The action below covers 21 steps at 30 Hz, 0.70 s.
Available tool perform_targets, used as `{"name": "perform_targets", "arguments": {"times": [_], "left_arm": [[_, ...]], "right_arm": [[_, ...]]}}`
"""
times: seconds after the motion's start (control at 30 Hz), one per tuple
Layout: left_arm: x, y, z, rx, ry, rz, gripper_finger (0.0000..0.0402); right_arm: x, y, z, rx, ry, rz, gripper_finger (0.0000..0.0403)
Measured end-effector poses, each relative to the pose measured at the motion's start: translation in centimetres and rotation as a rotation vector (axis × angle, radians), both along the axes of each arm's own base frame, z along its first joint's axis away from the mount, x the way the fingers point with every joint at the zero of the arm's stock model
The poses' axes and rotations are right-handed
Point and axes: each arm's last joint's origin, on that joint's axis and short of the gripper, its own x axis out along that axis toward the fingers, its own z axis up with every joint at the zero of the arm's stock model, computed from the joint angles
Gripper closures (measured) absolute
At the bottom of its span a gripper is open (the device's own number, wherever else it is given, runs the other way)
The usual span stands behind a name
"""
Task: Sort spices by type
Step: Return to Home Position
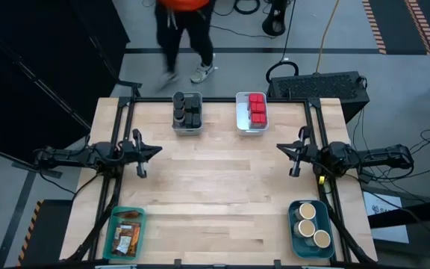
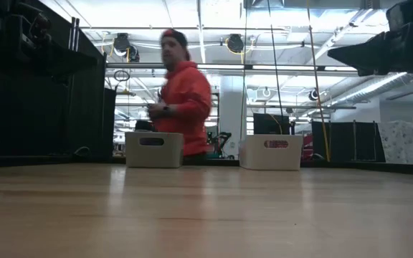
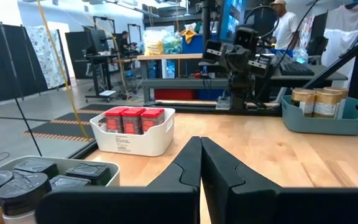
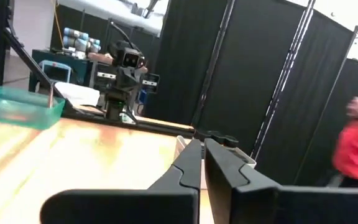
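Note:
The spices sit sorted in four bins. Dark cylindrical jars (image 1: pixel 187 110) fill a grey bin (image 1: pixel 187 131) at the far edge. Beside them, red tins (image 1: pixel 257 107) stand in a white bin (image 1: pixel 239 112). Brown-orange packets (image 1: pixel 126 237) lie in a teal bin (image 1: pixel 112 233) at the near left corner. Tan-topped jars (image 1: pixel 311 224) stand in a blue bin (image 1: pixel 293 232) at the near right. My left gripper (image 1: pixel 157 150) hovers shut over the table's left side, and my right gripper (image 1: pixel 278 148) hovers shut over its right side. Both point toward the middle and touch nothing.
A person in a red hoodie (image 1: pixel 185 22) walks just beyond the far edge, behind the grey bin (image 2: pixel 154 149) and white bin (image 2: pixel 271 152). Bare wooden tabletop (image 1: pixel 215 187) lies between the two arms. The left wrist view shows the red tins (image 3: pixel 132 119) and dark jars (image 3: pixel 30 177) close ahead.

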Motion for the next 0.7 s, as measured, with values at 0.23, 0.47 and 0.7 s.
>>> {"name": "perform_targets", "arguments": {"times": [0.23,0.47,0.7], "left_arm": [[-0.01,0.05,0.00,0.004,0.001,0.017,0.0393],[-0.01,0.05,0.00,0.003,0.001,0.017,0.0393],[-0.01,0.05,0.00,0.002,0.000,0.018,0.0393]], "right_arm": [[0.00,-0.01,-0.02,-0.002,0.002,-0.004,0.0397],[0.01,-0.01,-0.07,-0.002,0.008,-0.004,0.0397],[0.01,-0.01,-0.07,-0.002,0.008,-0.003,0.0396]]}}
